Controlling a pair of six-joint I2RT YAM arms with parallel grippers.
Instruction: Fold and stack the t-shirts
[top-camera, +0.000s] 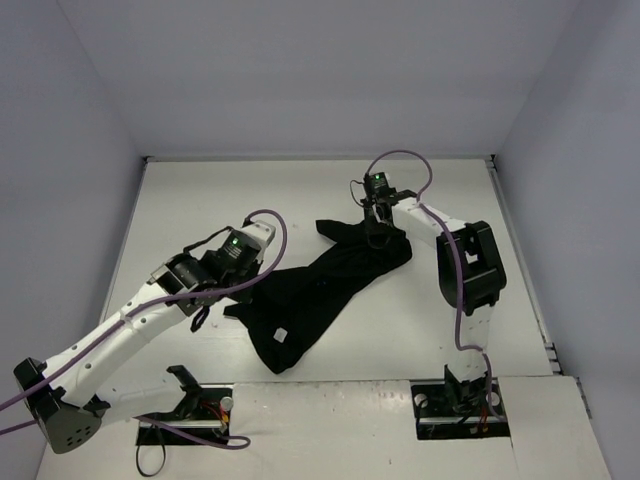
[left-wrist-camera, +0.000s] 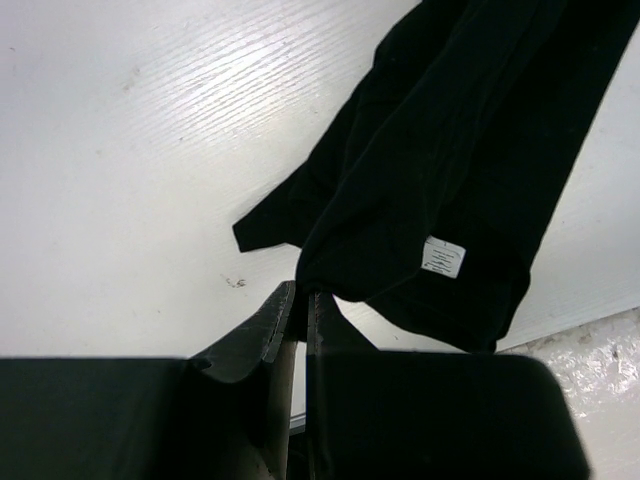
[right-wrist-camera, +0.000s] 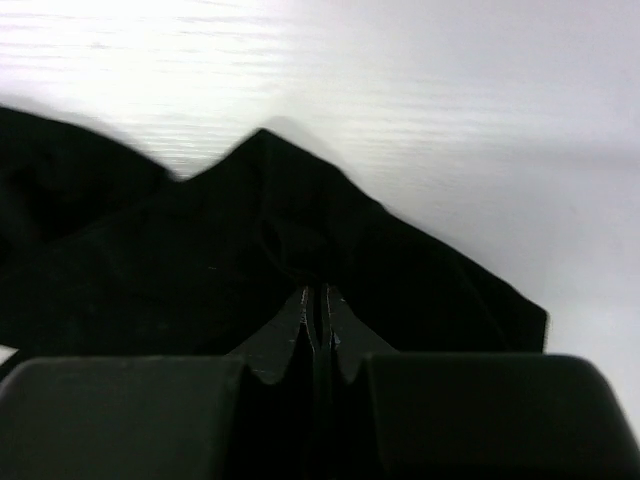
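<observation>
Left wrist: left gripper (left-wrist-camera: 300, 298) jaws together at shirt (left-wrist-camera: 460, 140) edge; can't tell if cloth is pinched. White label (left-wrist-camera: 443, 256) unreadable. Right wrist: right gripper (right-wrist-camera: 318, 295) clamped on puckered cloth, view soft. Top: shirt bunched diagonally on table (top-camera: 220, 200), near-left to far-right; fingertips hard to see.

White table (top-camera: 250, 190), black t-shirt (top-camera: 320, 290) lying crumpled diagonally across its middle

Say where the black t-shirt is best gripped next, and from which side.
Probably the near hem of the t-shirt by the white label, from above on the near side: that end lies loose on the table, while the right hand pinches the far end.
</observation>
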